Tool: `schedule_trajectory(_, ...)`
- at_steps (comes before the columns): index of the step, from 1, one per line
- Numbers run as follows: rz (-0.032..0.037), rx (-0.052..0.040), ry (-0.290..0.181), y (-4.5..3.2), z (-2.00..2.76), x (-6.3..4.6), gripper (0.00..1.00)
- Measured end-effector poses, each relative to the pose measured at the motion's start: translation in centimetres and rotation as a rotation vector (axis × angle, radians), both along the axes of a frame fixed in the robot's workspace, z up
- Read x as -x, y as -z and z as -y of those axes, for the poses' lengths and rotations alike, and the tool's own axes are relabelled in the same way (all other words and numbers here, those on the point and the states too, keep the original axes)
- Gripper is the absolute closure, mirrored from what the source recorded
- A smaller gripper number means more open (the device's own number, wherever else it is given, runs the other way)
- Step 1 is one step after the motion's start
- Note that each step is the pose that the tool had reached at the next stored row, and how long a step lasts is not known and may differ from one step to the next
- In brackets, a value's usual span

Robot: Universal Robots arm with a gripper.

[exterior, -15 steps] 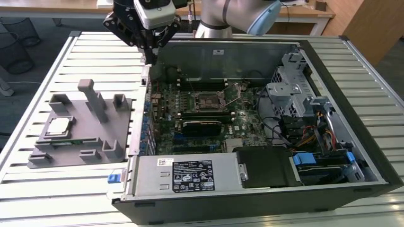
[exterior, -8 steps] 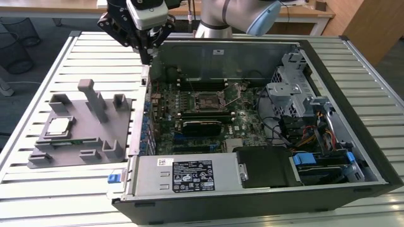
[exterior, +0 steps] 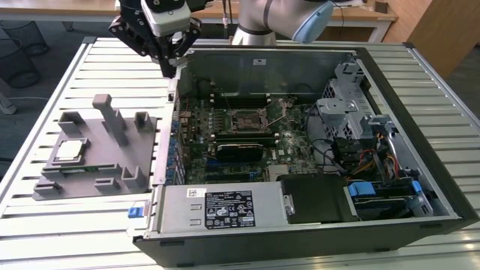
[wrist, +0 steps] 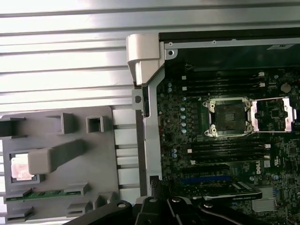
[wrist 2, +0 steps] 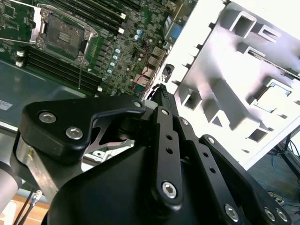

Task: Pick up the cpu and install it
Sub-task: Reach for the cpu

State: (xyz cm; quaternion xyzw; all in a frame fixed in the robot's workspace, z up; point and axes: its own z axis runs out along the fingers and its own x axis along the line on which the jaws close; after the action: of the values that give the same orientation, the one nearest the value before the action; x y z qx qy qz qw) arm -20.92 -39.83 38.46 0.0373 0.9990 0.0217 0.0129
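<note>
The cpu (exterior: 69, 149) lies flat in a pocket of the grey holder block (exterior: 90, 185) on the exterior view's left, its silver top up. In the first wrist view the cpu (wrist: 19, 167) is partly covered by a grey post (wrist: 49, 158). My gripper (exterior: 171, 68) hangs above the far end of the left wall of the open computer case, well above and behind the cpu, fingers together with nothing between them. Its black tip (wrist: 154, 183) also shows over that wall (wrist: 151, 140). The motherboard socket (exterior: 250, 120) sits open with its metal frame swung back (wrist: 274, 115).
A green memory stick (exterior: 75, 169) lies in a slot of the holder block, just in front of the cpu. Tall grey posts (exterior: 112, 121) rise beside the cpu pocket. The case (exterior: 300, 225) holds drive cages, cables and a power supply. Everything rests on a slatted white table (exterior: 45, 84).
</note>
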Motion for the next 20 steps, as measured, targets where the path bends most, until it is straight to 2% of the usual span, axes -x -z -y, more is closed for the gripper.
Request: schedule_trajectory(20,0.0,0.0001,-0.001,0.29,-0.01,2.5,0.89)
